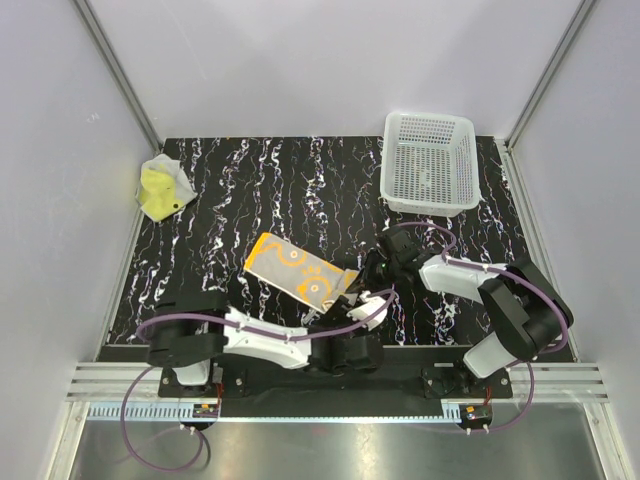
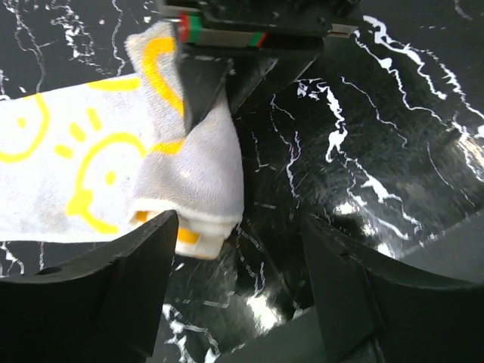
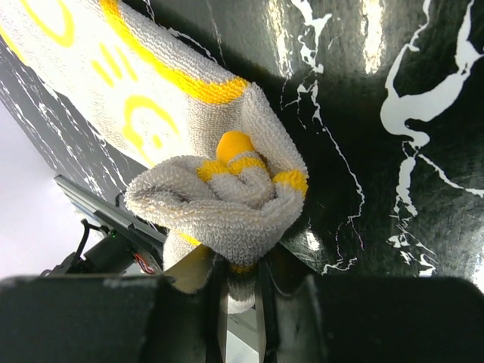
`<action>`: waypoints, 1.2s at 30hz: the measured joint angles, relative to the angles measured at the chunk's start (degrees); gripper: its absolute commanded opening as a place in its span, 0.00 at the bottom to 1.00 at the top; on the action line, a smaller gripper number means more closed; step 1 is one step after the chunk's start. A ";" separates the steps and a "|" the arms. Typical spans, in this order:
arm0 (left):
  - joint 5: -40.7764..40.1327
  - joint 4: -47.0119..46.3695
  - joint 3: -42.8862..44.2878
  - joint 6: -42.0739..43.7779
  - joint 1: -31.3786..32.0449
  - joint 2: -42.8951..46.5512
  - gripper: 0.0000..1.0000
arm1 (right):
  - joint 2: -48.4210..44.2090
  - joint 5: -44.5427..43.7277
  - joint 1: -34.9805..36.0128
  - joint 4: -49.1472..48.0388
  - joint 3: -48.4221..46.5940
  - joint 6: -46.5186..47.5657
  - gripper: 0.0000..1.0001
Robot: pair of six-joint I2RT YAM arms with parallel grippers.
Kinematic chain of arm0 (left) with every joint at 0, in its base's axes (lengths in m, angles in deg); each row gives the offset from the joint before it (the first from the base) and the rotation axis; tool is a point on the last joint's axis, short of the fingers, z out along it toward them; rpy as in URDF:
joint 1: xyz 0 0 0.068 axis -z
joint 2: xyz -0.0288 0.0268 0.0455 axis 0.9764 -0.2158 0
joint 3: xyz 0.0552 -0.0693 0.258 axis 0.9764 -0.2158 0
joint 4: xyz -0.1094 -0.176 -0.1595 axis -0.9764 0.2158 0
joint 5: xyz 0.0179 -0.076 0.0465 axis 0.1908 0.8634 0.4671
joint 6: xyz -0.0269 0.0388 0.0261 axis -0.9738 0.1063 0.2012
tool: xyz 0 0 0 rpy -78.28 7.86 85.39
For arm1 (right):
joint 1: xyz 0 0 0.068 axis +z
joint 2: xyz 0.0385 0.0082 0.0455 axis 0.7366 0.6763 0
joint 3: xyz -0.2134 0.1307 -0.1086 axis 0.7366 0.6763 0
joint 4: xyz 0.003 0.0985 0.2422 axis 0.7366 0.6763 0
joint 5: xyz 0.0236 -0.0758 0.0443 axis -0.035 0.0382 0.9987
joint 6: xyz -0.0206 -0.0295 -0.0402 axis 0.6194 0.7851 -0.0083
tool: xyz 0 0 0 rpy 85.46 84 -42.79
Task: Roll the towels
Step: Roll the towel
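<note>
The right pincer (image 3: 237, 296) is clenched on the orange towel's (image 3: 174, 98) rolled end. We see the left pincer (image 2: 238, 249) released, just beside that roll.

Bottom centre, the right gripper (image 3: 240, 291) has its jaws pinched on the bunched end of the towel (image 3: 219, 197); the rest lies flat toward upper left on the black marbled surface (image 3: 393, 151).

Table (image 1: 300, 190) (orange towel (image 1: 285, 262), yellow towel (image 1: 160, 190), basket (image 1: 430, 117))
</note>
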 measured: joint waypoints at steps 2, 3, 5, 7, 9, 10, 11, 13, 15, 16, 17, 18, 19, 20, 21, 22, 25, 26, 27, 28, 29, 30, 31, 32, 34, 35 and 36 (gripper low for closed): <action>0.44 -0.07 1.40 0.42 -0.83 -2.47 0.60 | -0.07 0.02 0.00 0.35 0.00 0.02 0.12; 0.66 0.11 2.40 0.68 -1.36 -4.22 0.47 | -0.13 0.04 0.00 0.48 0.02 0.04 0.12; 0.87 0.35 3.08 0.79 -2.14 -5.46 0.35 | -0.31 0.26 0.00 0.79 0.00 0.09 0.12; 0.92 0.98 3.89 0.57 -2.82 -6.73 0.28 | -0.50 0.48 0.00 0.87 0.02 0.26 0.12; 0.92 1.60 4.35 0.20 -3.21 -7.19 0.19 | -0.72 0.61 0.00 0.92 0.00 0.44 0.12; 0.94 1.92 4.44 0.02 -3.34 -7.21 0.16 | -0.85 0.90 0.00 0.96 0.00 0.50 0.12; 0.94 2.10 4.52 -0.11 -3.43 -7.21 0.08 | -1.07 1.09 0.00 1.09 0.02 0.61 0.12; 0.92 2.10 4.57 -0.20 -3.43 -7.19 0.00 | -1.55 1.29 0.00 1.40 0.04 0.74 0.15; 1.03 2.05 4.57 -0.26 -3.43 -7.08 0.00 | -2.29 1.27 0.00 1.95 0.22 0.96 0.22; 1.22 1.99 4.55 -0.24 -3.43 -6.86 0.00 | -2.69 1.25 0.00 2.34 0.28 1.09 0.29; 1.70 1.95 4.39 -0.24 -3.43 -6.40 0.00 | -3.04 1.22 0.00 2.69 0.31 1.07 0.36; 2.47 1.66 3.85 -0.24 -3.43 -5.57 0.00 | -3.61 1.14 0.00 3.28 0.31 1.14 0.41; 3.06 1.53 3.26 -0.24 -3.43 -4.63 0.00 | -4.17 1.09 0.00 3.82 0.31 1.42 0.46; 3.85 1.18 2.40 -0.17 -3.45 -3.28 0.00 | -4.81 0.94 0.02 4.46 0.28 1.64 0.59; 4.74 0.42 1.31 -0.15 -3.56 -1.86 0.00 | -5.40 0.72 0.02 5.64 0.04 1.88 0.64; 5.86 -0.17 0.22 -0.15 -3.74 -0.31 0.00 | -5.77 0.39 0.02 6.58 -0.26 2.10 0.72; 9.66 -2.45 -2.97 -0.24 -4.92 3.82 0.00 | -6.80 -1.90 0.02 11.06 -2.64 3.26 1.00; 11.13 -3.32 -3.98 -0.24 -5.55 5.05 0.00 | -7.17 -2.71 0.02 12.55 -3.76 4.00 1.00; 12.52 -4.17 -4.87 -0.31 -6.21 6.08 0.00 | -7.54 -3.52 -0.02 13.75 -4.68 4.42 1.00; 14.01 -4.98 -5.79 -0.44 -6.95 7.08 0.00 | -8.13 -4.31 -0.11 15.02 -5.75 4.87 1.00; 15.39 -5.77 -6.69 -0.57 -7.67 8.04 0.00 | -8.92 -5.20 -0.39 16.33 -6.84 5.44 1.00; 16.65 -6.27 -7.34 -0.74 -8.44 8.79 0.00 | -9.62 -5.70 -0.70 17.27 -7.54 5.75 1.00; 17.73 -6.86 -7.87 -0.94 -9.11 9.27 0.00 | -10.56 -6.62 -1.27 18.38 -8.26 6.12 1.00; 18.69 -7.28 -8.20 -1.18 -9.57 9.57 0.00 | -11.63 -7.30 -2.08 19.39 -8.85 6.47 1.00; 20.72 -8.00 -8.81 -1.64 -10.16 10.08 0.00 | -14.10 -8.90 -3.89 21.33 -9.53 7.13 1.00; 22.14 -8.63 -9.35 -1.92 -10.58 10.51 0.00 | -15.17 -9.57 -4.48 21.92 -9.66 7.30 1.00; 23.61 -9.31 -10.08 -2.25 -11.06 11.10 0.00 | -16.44 -10.32 -5.22 22.60 -9.68 7.48 1.00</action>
